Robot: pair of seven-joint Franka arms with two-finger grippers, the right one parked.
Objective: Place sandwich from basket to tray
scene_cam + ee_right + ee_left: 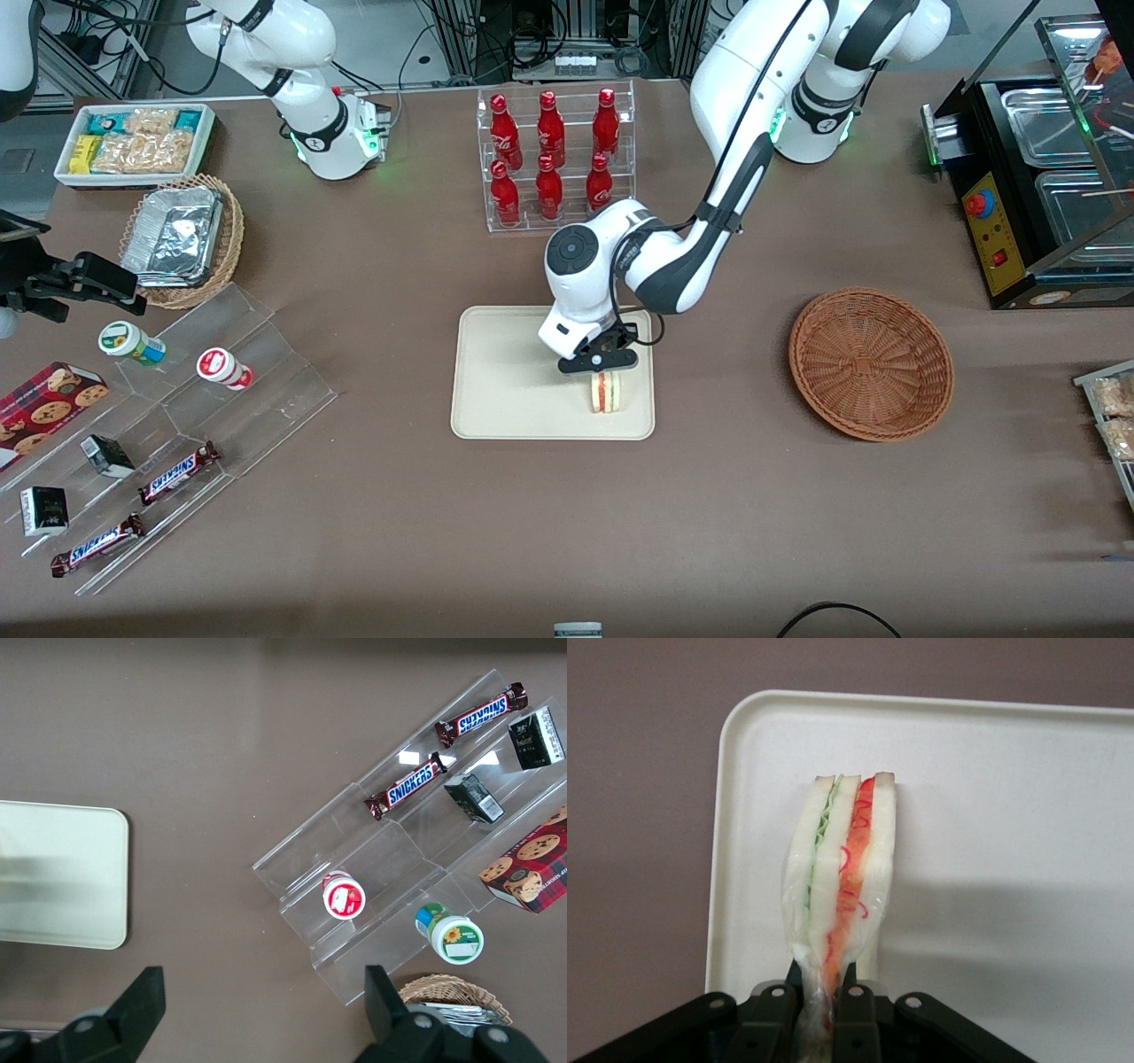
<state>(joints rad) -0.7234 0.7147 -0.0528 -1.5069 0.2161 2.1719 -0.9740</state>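
We see the sandwich [606,392] standing on the tray [496,390], near the tray's corner that is closest to the front camera and toward the working arm's end. It's a wedge of white bread slices, green filling between one pair, red-orange filling between the other, with thin clear film around it in the wrist view [843,877]. Cut side faces the front camera, layers upright.

The gripper [600,361] sits right on top of the sandwich; in the wrist view [826,1010] we see both black fingers [772,1014] pinched on the wedge's narrow end, film bunched between them. The sandwich appears to touch the tray surface [1010,815], though we can't confirm contact.

The basket [871,363] sits on the brown table [567,532], well apart from the tray toward the working arm's end, nothing in it.

Readable writing: two bars marked "SNICKERS" [407,786] on the clear stepped stand [221,390]. Red bottles [550,155] in a clear rack, farther from the front camera than the tray, carry white script we can't read for sure. Cookie box [40,409] text not legible.
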